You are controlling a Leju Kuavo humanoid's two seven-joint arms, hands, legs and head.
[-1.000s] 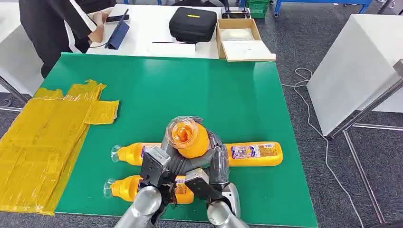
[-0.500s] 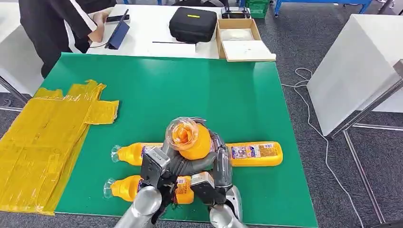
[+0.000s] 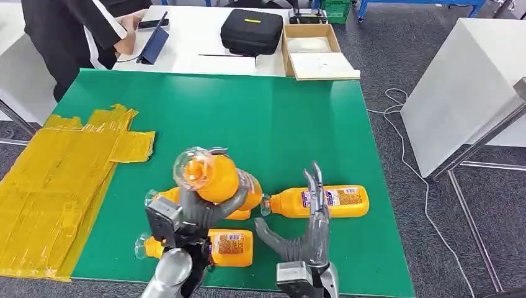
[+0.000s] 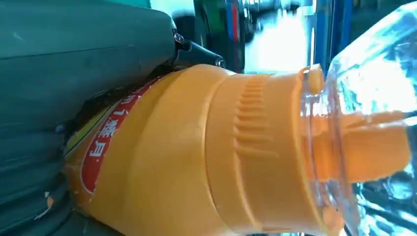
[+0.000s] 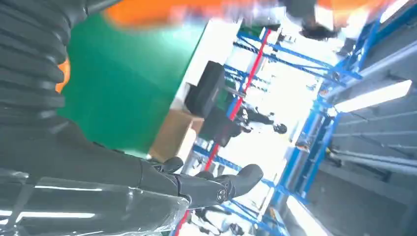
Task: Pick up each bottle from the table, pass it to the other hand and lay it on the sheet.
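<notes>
Your held bottle (image 3: 214,177) hides much of the bottle behind it (image 3: 162,200) and part of the left hand (image 3: 205,208). In the left wrist view its cap runs off the edge. The person (image 3: 74,31) is cut at the top edge. The right wrist view is blurred.

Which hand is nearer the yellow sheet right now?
Left. The left hand, holding a bottle, is nearer the yellow sheet; the open right hand is farther.

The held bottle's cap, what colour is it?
Clear cap over an orange spout; best in the left wrist view.
</notes>
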